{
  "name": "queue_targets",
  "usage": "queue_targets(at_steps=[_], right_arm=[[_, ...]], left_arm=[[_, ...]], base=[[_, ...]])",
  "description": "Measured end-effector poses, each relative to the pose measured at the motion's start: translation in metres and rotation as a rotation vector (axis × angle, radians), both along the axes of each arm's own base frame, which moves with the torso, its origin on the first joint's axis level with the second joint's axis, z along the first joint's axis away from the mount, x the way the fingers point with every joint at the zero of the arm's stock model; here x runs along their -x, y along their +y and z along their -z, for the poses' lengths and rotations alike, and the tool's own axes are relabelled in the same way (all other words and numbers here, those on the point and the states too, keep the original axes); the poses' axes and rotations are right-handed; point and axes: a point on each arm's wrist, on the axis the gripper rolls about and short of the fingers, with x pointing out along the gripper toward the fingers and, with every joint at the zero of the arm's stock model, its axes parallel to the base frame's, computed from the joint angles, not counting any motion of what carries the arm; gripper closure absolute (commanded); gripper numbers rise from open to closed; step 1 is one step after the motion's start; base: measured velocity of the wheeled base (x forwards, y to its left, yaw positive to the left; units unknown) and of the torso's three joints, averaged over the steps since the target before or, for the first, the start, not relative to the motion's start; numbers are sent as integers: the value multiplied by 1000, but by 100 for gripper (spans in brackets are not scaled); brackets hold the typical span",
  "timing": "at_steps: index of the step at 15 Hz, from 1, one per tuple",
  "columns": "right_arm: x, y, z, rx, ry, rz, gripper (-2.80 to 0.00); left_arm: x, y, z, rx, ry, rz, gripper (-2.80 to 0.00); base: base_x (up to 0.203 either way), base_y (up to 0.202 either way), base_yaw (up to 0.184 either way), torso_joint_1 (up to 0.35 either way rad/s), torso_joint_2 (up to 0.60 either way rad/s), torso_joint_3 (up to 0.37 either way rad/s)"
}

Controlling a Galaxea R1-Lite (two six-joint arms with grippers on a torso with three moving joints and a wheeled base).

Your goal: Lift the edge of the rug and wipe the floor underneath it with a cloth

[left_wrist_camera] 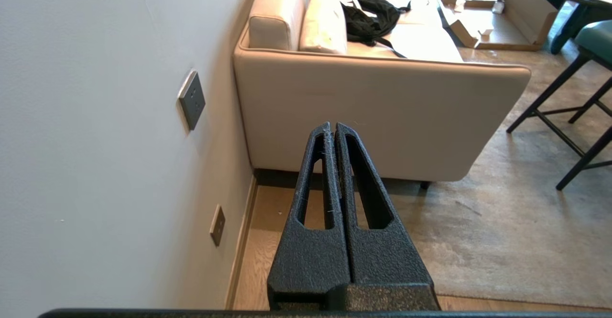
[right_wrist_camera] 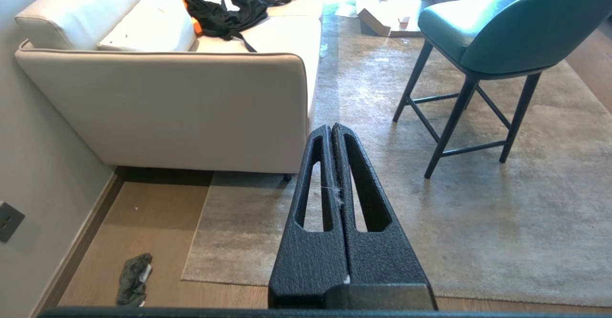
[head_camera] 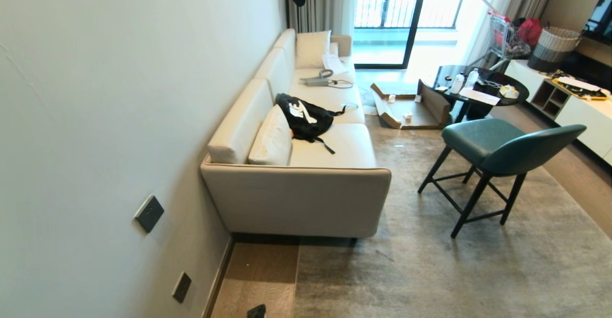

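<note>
The pale grey rug's edge [right_wrist_camera: 196, 227] runs out from under the sofa to a corner [right_wrist_camera: 185, 276] on the brown wood floor [right_wrist_camera: 143, 213]. A small dark grey cloth [right_wrist_camera: 134, 279] lies crumpled on the bare floor between that corner and the wall. In the head view the rug edge [head_camera: 297, 279] borders the floor strip [head_camera: 263, 270], and a dark scrap [head_camera: 256, 311] shows at the bottom. My left gripper [left_wrist_camera: 333, 126] is shut and empty, held in the air facing the sofa's end. My right gripper [right_wrist_camera: 331, 126] is also shut and empty, above the rug. Neither arm shows in the head view.
A cream sofa [head_camera: 296, 198] stands along the wall with a black bag [head_camera: 306, 117] on it. A green chair [head_camera: 497, 150] stands on the rug. Wall sockets [head_camera: 149, 213] sit near the floor strip. An open cardboard box [head_camera: 411, 110] and a round black table [head_camera: 483, 86] are farther back.
</note>
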Motion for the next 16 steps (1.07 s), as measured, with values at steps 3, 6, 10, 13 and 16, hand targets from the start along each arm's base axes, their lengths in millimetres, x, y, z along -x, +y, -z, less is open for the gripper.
queue_targets(at_steps=[3,6,10,13,16], right_arm=[[0,0,0,0,0,0,0],[0,0,0,0,0,0,0],[0,0,0,0,0,0,0],[0,0,0,0,0,0,0],[0,0,0,0,0,0,0]], left_arm=[[0,0,0,0,0,-1,0],[0,0,0,0,0,-1,0],[0,0,0,0,0,0,0],[0,0,0,0,0,0,0],[0,0,0,0,0,-1,0]], base=[[0,0,0,0,0,0],[0,0,0,0,0,0],[0,0,0,0,0,0],[0,0,0,0,0,0],[0,0,0,0,0,0]])
